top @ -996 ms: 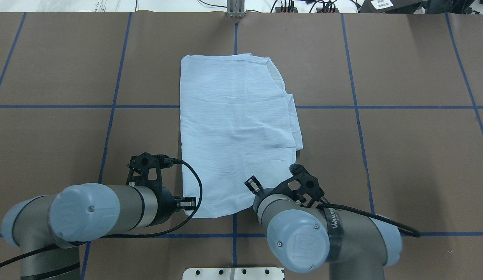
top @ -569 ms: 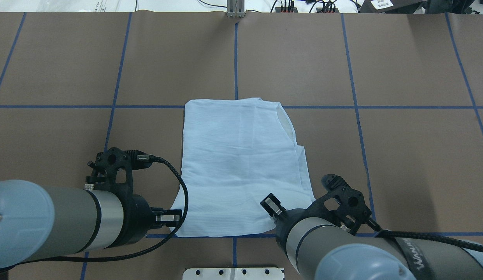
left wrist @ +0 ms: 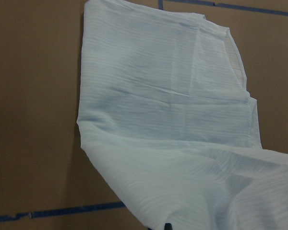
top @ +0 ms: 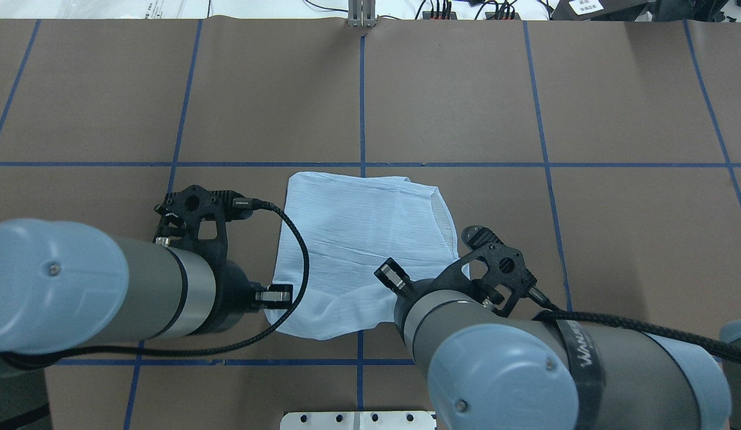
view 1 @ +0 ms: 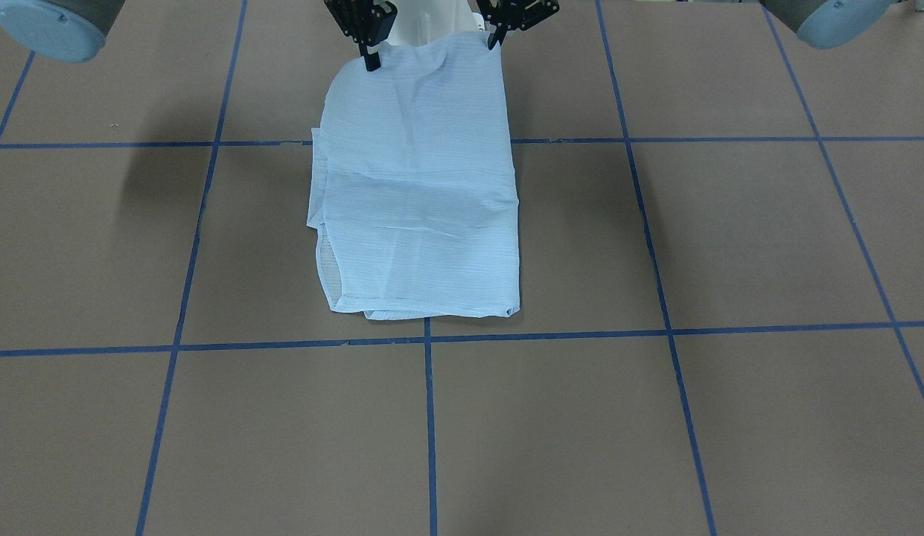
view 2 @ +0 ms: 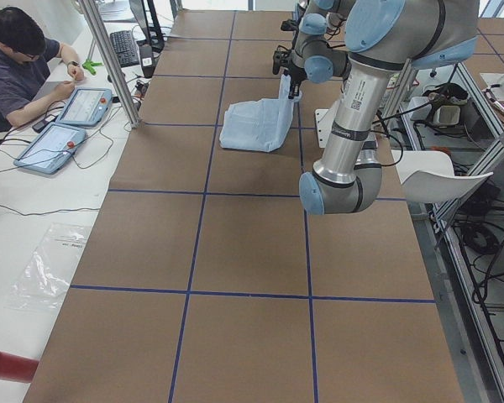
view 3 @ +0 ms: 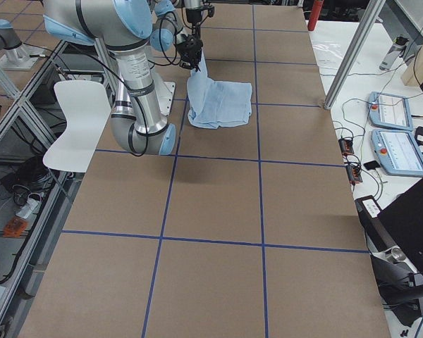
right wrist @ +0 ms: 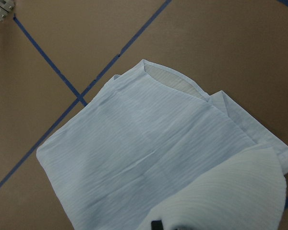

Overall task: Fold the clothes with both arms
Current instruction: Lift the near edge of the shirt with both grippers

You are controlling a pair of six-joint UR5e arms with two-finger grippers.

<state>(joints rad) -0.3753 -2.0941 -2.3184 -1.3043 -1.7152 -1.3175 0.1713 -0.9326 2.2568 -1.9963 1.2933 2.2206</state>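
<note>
The thin pale-blue pinstriped cloth shirt (view 1: pixel 417 193), folded into a long rectangle, lies on the brown paper-covered table (view 1: pixel 730 238) close to the robot's base. Its far end rests flat, just short of a blue tape line (view 1: pixel 551 335). Its near edge is raised off the table and hangs between the two grippers. The black two-finger left gripper (view 1: pixel 494 41) pinches one corner of that raised edge, its fingers closed on the cloth. The black two-finger right gripper (view 1: pixel 370 59) pinches the other corner the same way. From these corners the cloth slopes down and away from the robot to the flat part. In the overhead view both wrists cover the grippers, and the shirt spreads forward from under them. Each wrist camera shows cloth rising close to the lens.
</note>
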